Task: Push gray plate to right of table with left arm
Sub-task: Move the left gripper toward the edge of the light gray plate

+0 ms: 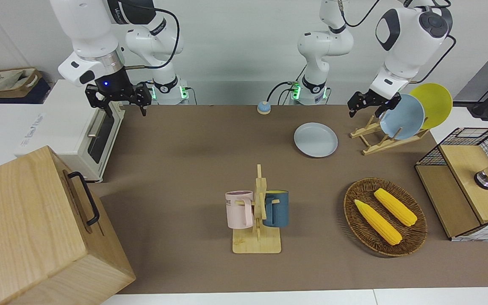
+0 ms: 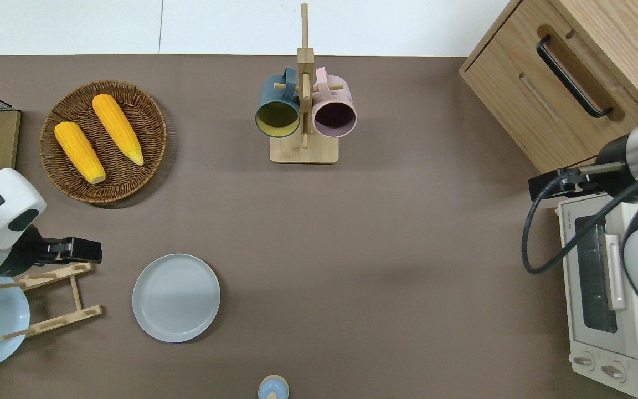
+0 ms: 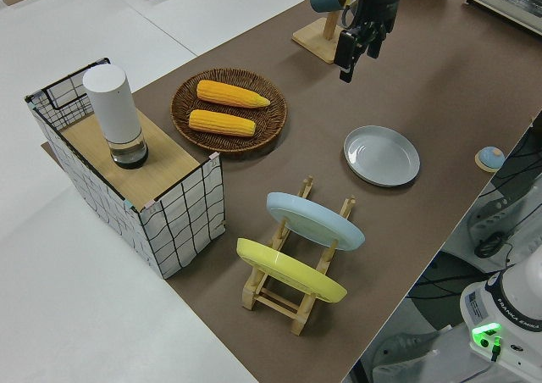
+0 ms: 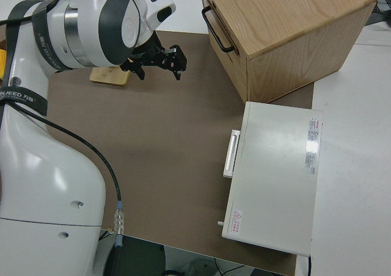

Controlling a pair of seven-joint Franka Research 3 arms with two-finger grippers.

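The gray plate (image 2: 176,297) lies flat on the counter (image 2: 385,249), lower left in the overhead frame, beside the wooden rack (image 2: 53,299). The left hand (image 2: 78,250) hangs above that rack, its fingers apart. The right arm is parked.

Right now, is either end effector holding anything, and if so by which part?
Nothing is held. The left end effector hangs empty over the wooden plate rack, apart from the gray plate. The right arm is parked, its end effector open and empty.

Pale gray plate (image 2: 176,297) on matte brown table (image 2: 385,266); sky-blue plate (image 1: 401,117) and yellow plate (image 1: 434,103) upper right; yellow corn (image 2: 118,128) in dark woven basket (image 2: 150,160).
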